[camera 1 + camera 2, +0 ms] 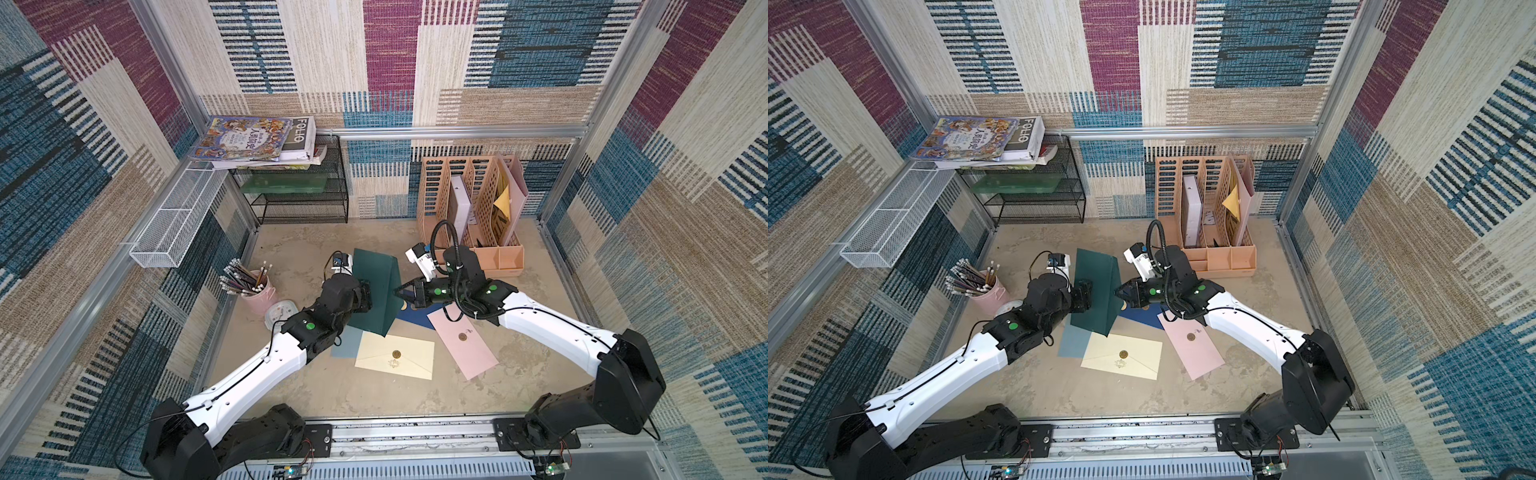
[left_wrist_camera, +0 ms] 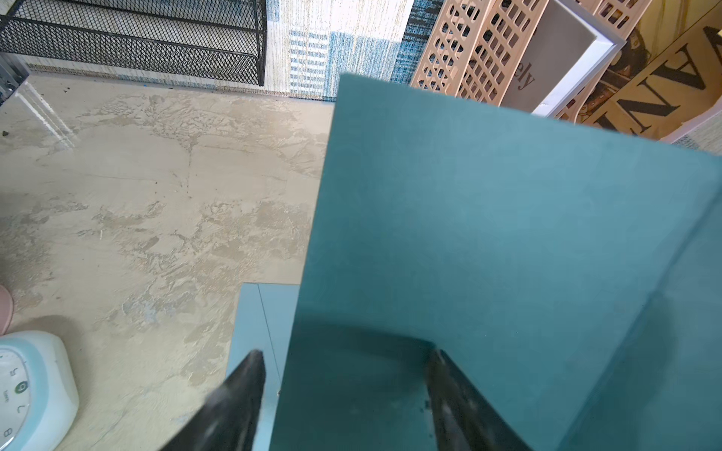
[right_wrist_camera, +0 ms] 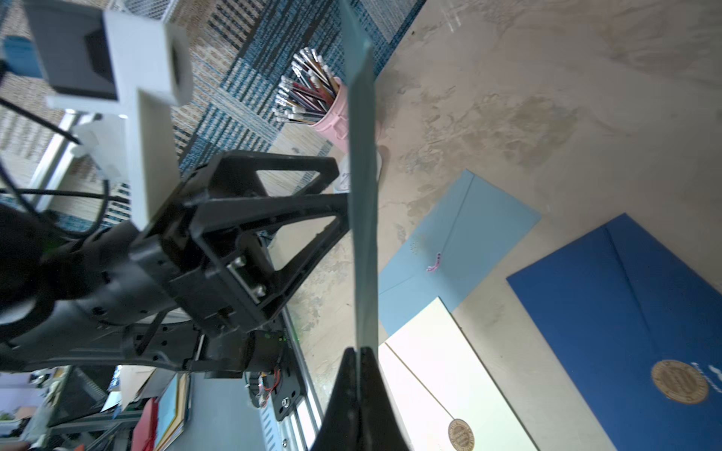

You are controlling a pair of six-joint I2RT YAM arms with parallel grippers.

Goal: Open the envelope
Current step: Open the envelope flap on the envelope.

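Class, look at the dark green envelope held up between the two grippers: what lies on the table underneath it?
Under the dark green envelope lie a light blue envelope, a corner of the cream envelope and part of a navy envelope. How far each runs beneath it is covered.

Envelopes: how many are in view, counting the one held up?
5. The dark green envelope is held up by the right gripper. Flat on the table: light blue envelope, cream envelope, navy envelope, pink envelope. More may be hidden underneath.

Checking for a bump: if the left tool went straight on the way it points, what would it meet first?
Probably the dark green envelope: the open left tool faces its flat side, already close or touching; depth is unclear.
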